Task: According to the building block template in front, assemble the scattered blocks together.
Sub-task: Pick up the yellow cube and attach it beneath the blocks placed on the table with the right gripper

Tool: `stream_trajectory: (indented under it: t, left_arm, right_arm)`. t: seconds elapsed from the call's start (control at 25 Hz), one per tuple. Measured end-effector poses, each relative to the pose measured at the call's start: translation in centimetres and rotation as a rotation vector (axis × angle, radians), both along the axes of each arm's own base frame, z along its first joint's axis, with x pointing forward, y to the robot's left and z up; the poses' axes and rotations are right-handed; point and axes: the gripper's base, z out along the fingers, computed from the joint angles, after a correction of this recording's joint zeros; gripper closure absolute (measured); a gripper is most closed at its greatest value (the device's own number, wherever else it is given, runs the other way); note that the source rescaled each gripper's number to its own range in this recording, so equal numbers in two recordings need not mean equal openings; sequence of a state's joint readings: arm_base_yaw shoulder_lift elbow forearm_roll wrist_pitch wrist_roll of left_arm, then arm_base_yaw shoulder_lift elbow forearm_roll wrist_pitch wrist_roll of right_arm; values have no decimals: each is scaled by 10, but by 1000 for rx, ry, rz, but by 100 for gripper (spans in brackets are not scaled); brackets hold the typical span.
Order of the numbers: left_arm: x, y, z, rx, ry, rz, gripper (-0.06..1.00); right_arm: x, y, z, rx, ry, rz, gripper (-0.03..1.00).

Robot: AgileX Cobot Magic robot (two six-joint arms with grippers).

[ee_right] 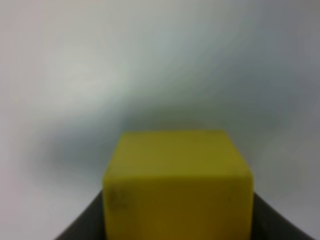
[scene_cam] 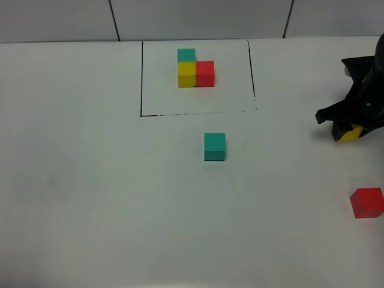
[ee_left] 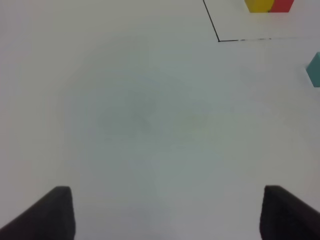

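Looking down from a high camera onto a white worktop (scene_cam: 90,198) where three loose cubes lie scattered. Nearest, by the right edge, a red cube (scene_cam: 366,202) sits alone, well apart from the others. The left hand (ee_left: 167,215) shows only in its own wrist camera: two dark fingertips (ee_left: 57,215) spread wide with bare worktop between them, so it is open and grips nothing; far ahead of it that camera catches a corner of a thin black outline (ee_left: 212,22) drawn on the surface. Farther in, near the middle of the worktop, a teal cube (scene_cam: 214,147) stands by itself, just in front of the outline's near side. Off to the right at a similar depth, the black right hand (scene_cam: 348,127) is closed around a yellow cube (scene_cam: 351,135), whose lower part peeks out beneath it. Its wrist camera shows the cube, blurred by closeness, filling the space between two dark fingers (ee_right: 90,230); whether the cube rests on the worktop or is lifted cannot be told. Farthest away, inside the outline, the building block template (scene_cam: 195,67) forms an L: a yellow block and a red block side by side and touching, with a teal block behind the yellow one
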State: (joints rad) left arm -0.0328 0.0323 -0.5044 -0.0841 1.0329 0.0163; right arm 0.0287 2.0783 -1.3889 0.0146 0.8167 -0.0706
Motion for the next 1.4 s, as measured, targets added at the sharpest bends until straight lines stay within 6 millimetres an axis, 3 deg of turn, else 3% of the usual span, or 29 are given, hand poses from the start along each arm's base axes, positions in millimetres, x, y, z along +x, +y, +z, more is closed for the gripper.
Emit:
stream_trajectory:
  t: [0.16, 0.28, 0.48, 0.68, 1.04, 1.4]
  left_arm:
    - [0, 0, 0, 0, 0, 0, -2]
    - [0, 0, 0, 0, 0, 0, -2]
    - [0, 0, 0, 0, 0, 0, -2]
    - [0, 0, 0, 0, 0, 0, -2]
    - [0, 0, 0, -1, 0, 0, -2]
    - [0, 0, 0, -1, 0, 0, -2]
  right_arm:
    - [-19, 30, 41, 11, 41, -17, 93]
    - [-43, 61, 56, 13, 95, -17, 93]
    - [-90, 109, 36, -30, 150, -35, 93]
    - [-118, 148, 20, -32, 130, -15, 93]
    - [-129, 216, 13, 89, 34, -69, 93]
    - [-112, 246, -3, 126, 38, -89, 93]
